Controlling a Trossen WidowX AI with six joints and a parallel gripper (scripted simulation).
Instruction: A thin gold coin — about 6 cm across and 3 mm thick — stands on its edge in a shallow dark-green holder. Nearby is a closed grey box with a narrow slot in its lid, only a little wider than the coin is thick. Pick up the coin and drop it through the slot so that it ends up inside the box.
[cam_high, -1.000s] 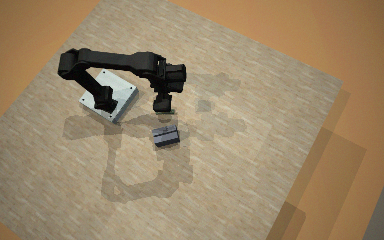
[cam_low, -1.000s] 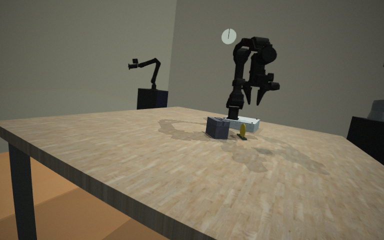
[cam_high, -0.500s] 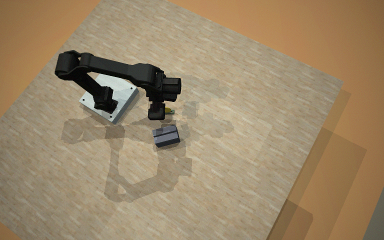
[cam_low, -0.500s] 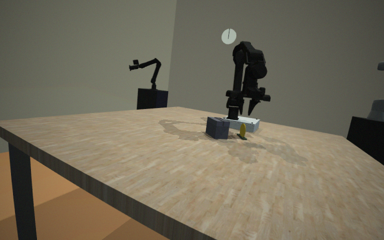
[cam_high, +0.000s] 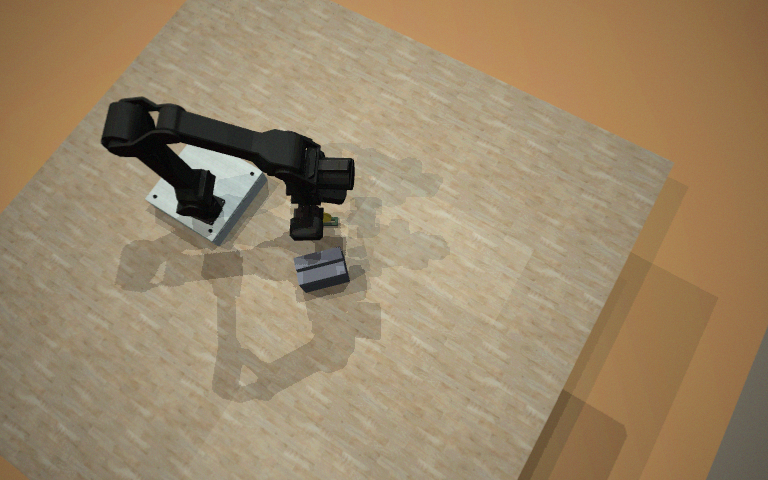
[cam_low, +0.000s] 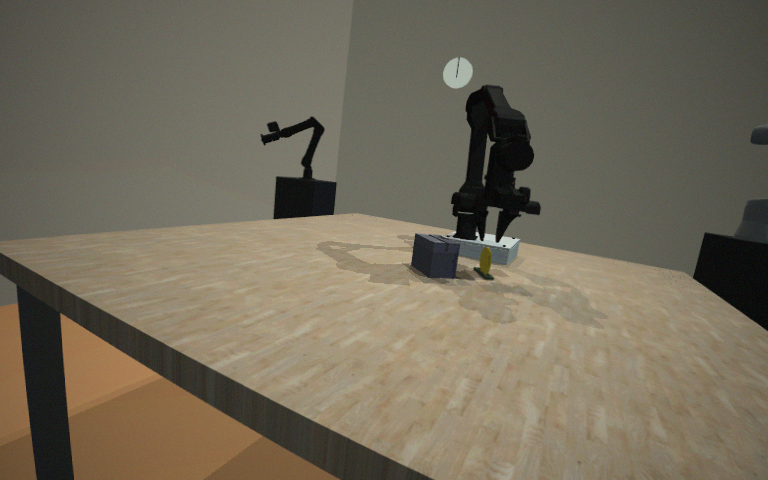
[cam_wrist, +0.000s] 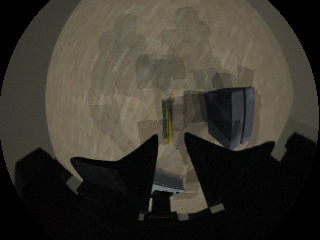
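The gold coin (cam_low: 485, 259) (cam_wrist: 170, 122) stands on edge in the dark-green holder (cam_low: 484, 275) (cam_high: 336, 221). In the top view only a sliver of the coin (cam_high: 327, 217) shows beside the wrist. The closed grey box (cam_high: 321, 268) (cam_low: 434, 254) (cam_wrist: 230, 116) sits close beside it, its slot running along the lid. My gripper (cam_low: 491, 237) (cam_wrist: 171, 136) (cam_high: 307, 228) points down and hangs a little above the coin, not touching it. Its fingers stand partly apart with nothing between them. In the wrist view the coin shows edge-on just beyond the gap between the fingertips.
The arm's pale metal base plate (cam_high: 237, 181) (cam_low: 506, 251) lies just behind the coin and box. A second dark arm on a black pedestal (cam_low: 304, 195) stands beyond the table's far edge. Another dark stand (cam_low: 730, 271) is at the right.
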